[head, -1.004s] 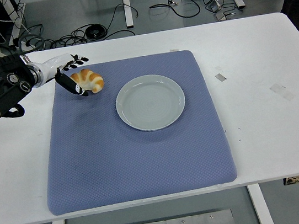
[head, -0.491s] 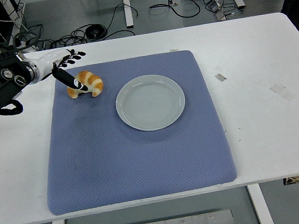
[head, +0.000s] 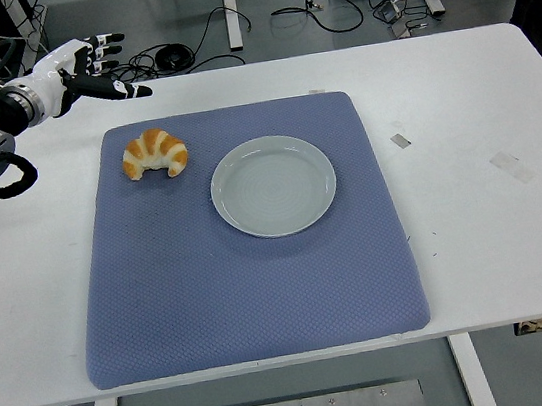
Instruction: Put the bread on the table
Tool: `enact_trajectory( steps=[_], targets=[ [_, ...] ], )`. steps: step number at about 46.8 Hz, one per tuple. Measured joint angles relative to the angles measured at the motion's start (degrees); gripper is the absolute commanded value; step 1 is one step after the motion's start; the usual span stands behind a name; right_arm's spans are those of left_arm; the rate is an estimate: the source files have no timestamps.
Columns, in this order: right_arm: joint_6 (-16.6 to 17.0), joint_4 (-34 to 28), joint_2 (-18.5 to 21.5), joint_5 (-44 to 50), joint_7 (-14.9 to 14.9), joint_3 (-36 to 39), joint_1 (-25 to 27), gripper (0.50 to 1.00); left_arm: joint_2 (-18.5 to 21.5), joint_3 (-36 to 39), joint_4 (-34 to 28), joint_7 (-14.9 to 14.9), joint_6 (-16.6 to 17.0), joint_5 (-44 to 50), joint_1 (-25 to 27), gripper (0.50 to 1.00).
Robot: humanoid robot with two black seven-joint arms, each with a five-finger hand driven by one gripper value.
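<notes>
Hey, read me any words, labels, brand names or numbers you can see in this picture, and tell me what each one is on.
None: no readable text in the head view.
Croissant, plate and blue mat: no print.
Small tape-like patches on the white table: no lettering visible.
Round dials on the left arm, behind the left hand: too small to read.

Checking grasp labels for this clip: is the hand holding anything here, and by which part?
Nothing is held. The left hand is open, raised over the table's far left, apart from the bread, which lies on the blue mat beside the plate.
</notes>
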State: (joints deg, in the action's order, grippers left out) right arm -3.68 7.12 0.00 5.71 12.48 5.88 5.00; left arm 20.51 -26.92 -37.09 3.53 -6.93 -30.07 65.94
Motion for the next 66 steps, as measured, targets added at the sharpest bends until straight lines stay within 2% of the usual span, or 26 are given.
enact_trajectory(
  steps=[11,25,30,37,41,49,56,66],
  targets=[
    [0.00,0.00,0.01,0.00,0.00,0.01,0.02,1.000,-0.86,-22.98,-0.33,0.05,-0.41,11.07,-4.53,0.980],
    [-0.01,-0.02,0.00,0.00,0.01,0.03,0.01,1.000,-1.21,-32.17,-0.33,-0.03,-0.50,17.20,-7.74,0.980],
    [-0.01,-0.01,0.01,0.00,0.00,0.03,0.02,1.000,-1.77,-33.20,-0.09,-0.59,-0.63,17.31,-8.87,0.980],
    [-0.01,-0.02,0.00,0.00,0.01,0.02,0.00,1.000,-1.57,-33.98,1.38,-3.84,-0.72,17.49,-10.19,0.980],
    [-0.01,-0.01,0.01,0.00,0.01,0.02,0.02,1.000,-1.36,-34.01,4.42,-4.92,-0.72,19.42,-10.28,0.980],
    [-0.01,-0.02,0.00,0.00,0.00,0.02,0.01,1.000,-1.16,-33.33,10.08,-4.77,-0.72,28.11,-10.23,0.981],
    [-0.01,-0.01,0.01,0.00,0.00,0.01,0.01,1.000,-1.72,-32.97,10.99,-4.37,-1.30,29.36,-11.82,0.981],
    [-0.01,0.00,0.00,0.00,0.00,0.02,0.00,1.000,-4.50,-32.63,11.20,-3.07,-4.39,29.51,-12.40,0.981]
  ],
)
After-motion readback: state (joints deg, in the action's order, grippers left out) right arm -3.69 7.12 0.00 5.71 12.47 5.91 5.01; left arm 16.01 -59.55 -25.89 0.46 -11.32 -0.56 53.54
